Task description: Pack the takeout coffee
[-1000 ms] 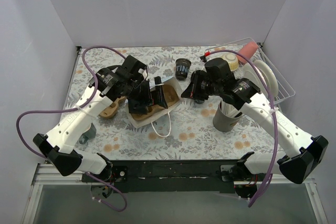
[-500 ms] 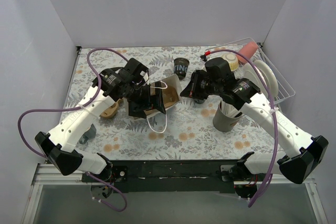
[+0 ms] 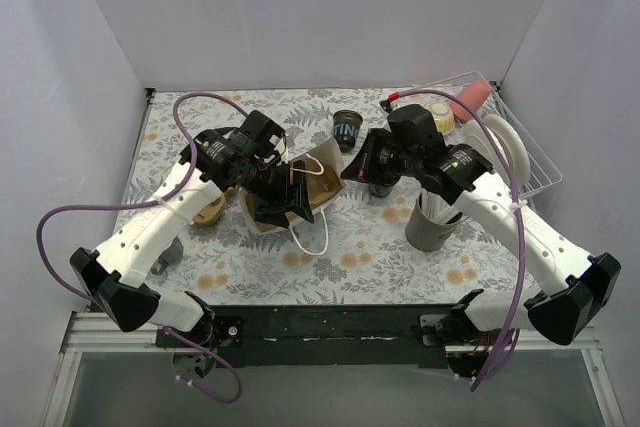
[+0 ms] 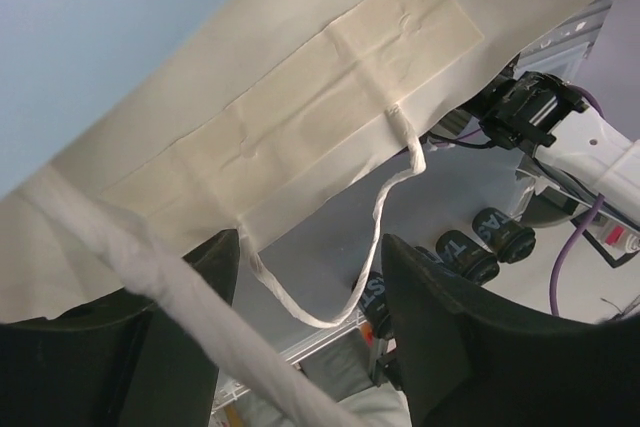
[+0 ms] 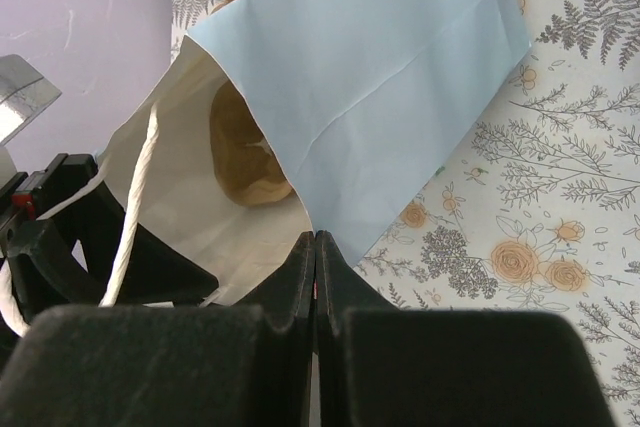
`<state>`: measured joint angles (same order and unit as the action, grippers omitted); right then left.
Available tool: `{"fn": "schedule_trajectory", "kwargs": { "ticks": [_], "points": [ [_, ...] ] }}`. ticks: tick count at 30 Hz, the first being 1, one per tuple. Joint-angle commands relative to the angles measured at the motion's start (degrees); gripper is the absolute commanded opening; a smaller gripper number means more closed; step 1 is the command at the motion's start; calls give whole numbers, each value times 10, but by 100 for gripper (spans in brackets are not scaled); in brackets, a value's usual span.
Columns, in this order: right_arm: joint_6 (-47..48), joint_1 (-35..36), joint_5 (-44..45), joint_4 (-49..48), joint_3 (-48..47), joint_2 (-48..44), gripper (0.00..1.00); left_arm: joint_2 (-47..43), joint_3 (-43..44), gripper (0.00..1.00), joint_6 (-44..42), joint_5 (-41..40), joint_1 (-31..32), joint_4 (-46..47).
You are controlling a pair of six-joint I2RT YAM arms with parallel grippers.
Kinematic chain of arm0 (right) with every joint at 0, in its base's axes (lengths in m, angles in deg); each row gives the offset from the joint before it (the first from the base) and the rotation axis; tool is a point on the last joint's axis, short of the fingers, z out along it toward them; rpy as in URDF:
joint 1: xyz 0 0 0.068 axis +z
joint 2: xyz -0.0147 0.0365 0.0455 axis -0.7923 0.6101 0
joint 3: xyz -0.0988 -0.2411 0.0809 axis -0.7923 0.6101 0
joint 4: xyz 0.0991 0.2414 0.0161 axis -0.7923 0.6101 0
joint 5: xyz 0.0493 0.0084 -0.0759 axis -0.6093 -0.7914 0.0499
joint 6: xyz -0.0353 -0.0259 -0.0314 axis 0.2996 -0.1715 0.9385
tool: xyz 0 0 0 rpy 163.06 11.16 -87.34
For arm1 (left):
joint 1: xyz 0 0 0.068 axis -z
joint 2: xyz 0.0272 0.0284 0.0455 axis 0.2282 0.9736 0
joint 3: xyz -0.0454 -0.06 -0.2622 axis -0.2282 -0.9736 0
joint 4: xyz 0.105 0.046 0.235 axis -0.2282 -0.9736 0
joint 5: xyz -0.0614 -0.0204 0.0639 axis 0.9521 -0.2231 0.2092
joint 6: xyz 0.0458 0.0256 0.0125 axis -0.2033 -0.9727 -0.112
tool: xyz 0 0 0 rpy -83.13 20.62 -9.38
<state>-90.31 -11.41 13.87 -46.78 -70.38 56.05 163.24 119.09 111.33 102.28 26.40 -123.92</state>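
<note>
Right gripper (image 5: 315,239): fingers pressed together, pinching the right edge of the paper bag (image 5: 380,77) at its mouth. The bag stood upright at the centre of the table (image 3: 380,259), pale blue outside and cream inside. A brown cardboard carrier (image 5: 245,152) sat within it.

Left gripper (image 4: 310,267): at the bag's left side, jaws spread. A white handle cord (image 4: 385,202) hung in the gap, and no grip could be confirmed.

One takeout coffee cup (image 3: 347,130) stood on the table just beyond the bag, outside it. The left wrist view showed what appeared to be further lettered cups (image 4: 462,253) to the right, partly hidden.

A grey holder (image 3: 432,227) stood right of centre, under the right arm.
</note>
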Motion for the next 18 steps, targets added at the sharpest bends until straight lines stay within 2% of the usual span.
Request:
{"fn": "schedule_trajectory", "kwargs": {
  "ticks": [1, 10, 18],
  "points": [
    [-7, 1, 3, -18, -34, 3, 1, -28, -6, 59, 4, 41, 1, -24],
    [-13, -2, 11, -3, -49, 4, 1, -44, -19, 74, -3, 73, 1, -25],
    [-48, -2, -22, 29, -19, -28, 1, -29, 2, 75, -17, 87, 1, -24]
  ]
}}
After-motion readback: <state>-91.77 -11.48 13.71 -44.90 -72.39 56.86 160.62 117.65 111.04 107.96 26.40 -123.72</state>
